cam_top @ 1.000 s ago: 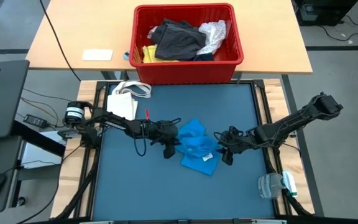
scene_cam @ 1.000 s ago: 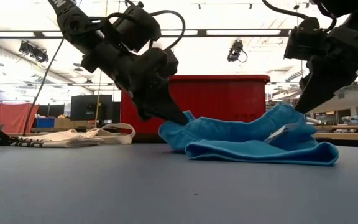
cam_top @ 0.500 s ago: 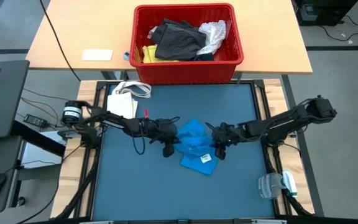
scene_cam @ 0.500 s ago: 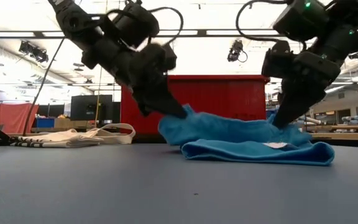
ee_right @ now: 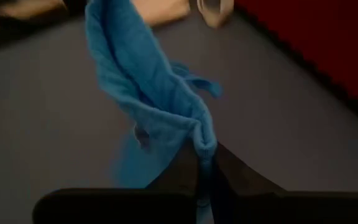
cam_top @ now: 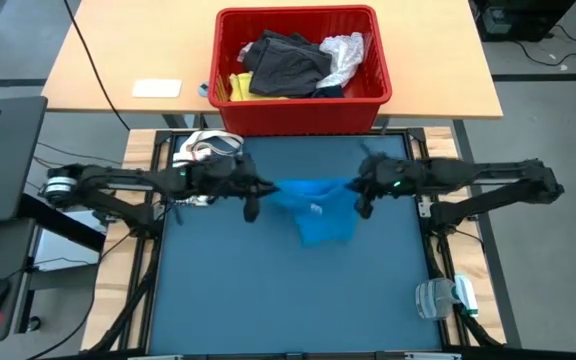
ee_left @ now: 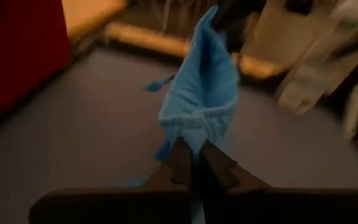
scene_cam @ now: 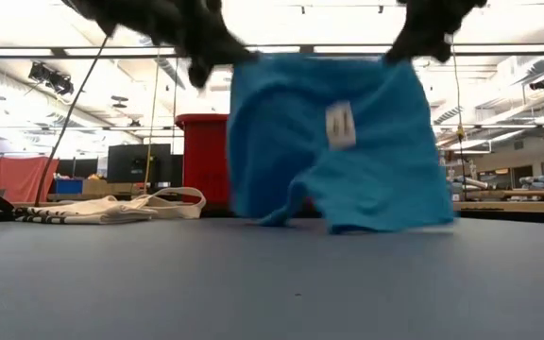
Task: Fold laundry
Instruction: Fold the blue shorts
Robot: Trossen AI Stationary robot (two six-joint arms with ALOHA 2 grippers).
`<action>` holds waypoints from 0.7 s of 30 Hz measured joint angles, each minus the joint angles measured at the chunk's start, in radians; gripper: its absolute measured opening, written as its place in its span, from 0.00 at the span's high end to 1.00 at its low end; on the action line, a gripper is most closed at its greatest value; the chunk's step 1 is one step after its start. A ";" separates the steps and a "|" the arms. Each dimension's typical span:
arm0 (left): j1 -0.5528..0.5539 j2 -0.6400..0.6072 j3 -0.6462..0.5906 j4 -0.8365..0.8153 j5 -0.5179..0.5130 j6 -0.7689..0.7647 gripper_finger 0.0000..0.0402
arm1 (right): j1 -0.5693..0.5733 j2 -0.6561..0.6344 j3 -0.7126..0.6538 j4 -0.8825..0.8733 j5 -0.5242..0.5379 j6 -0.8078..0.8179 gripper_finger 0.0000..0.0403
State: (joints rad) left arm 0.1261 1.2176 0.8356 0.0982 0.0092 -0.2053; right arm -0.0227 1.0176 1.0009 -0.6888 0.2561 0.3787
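Our left gripper (ee_left: 194, 163) is pinched tight on one top corner of the bright blue garment (cam_top: 313, 208), and our right gripper (ee_right: 205, 163) is clamped the same way on the opposite top corner, so that we hold the cloth stretched between us above the blue mat (cam_top: 268, 290). In the low view the garment (scene_cam: 338, 137) hangs as a wide sheet with a small white label showing near its upper middle, and its lower edge just reaches the mat or hangs a hair above it; we cannot tell which. From above, we are holding it over the far half of the mat, just in front of the red basket (cam_top: 302, 112). We judge the task to be at an early stage: this one piece is lifted and spread, but no fold has been made in it, and no folded garment lies anywhere on the mat. In the basket we count at least three more pieces waiting: a dark grey one (cam_top: 286, 62), a yellow one (cam_top: 236, 87) and a white lacy one (cam_top: 346, 52). One cream tote bag (cam_top: 200, 158) lies at the far left corner of the mat, and one clear plastic item (cam_top: 445, 298) sits near the right edge.
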 joint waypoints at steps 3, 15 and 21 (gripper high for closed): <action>-0.046 -0.064 0.044 -0.043 0.022 -0.041 0.98 | 0.003 -0.036 0.075 -0.055 -0.124 0.028 0.95; -0.318 -0.031 0.238 -0.273 -0.246 -0.244 0.98 | 0.129 -0.044 0.191 -0.114 -0.359 0.233 0.95; -0.278 0.076 0.175 -0.446 -0.367 -0.492 0.98 | -0.037 0.094 0.088 -0.140 -0.323 0.040 0.95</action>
State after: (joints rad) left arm -0.1520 1.2941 1.0105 -0.3473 -0.3578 -0.6973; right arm -0.0599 1.1114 1.0889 -0.8288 -0.0673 0.4190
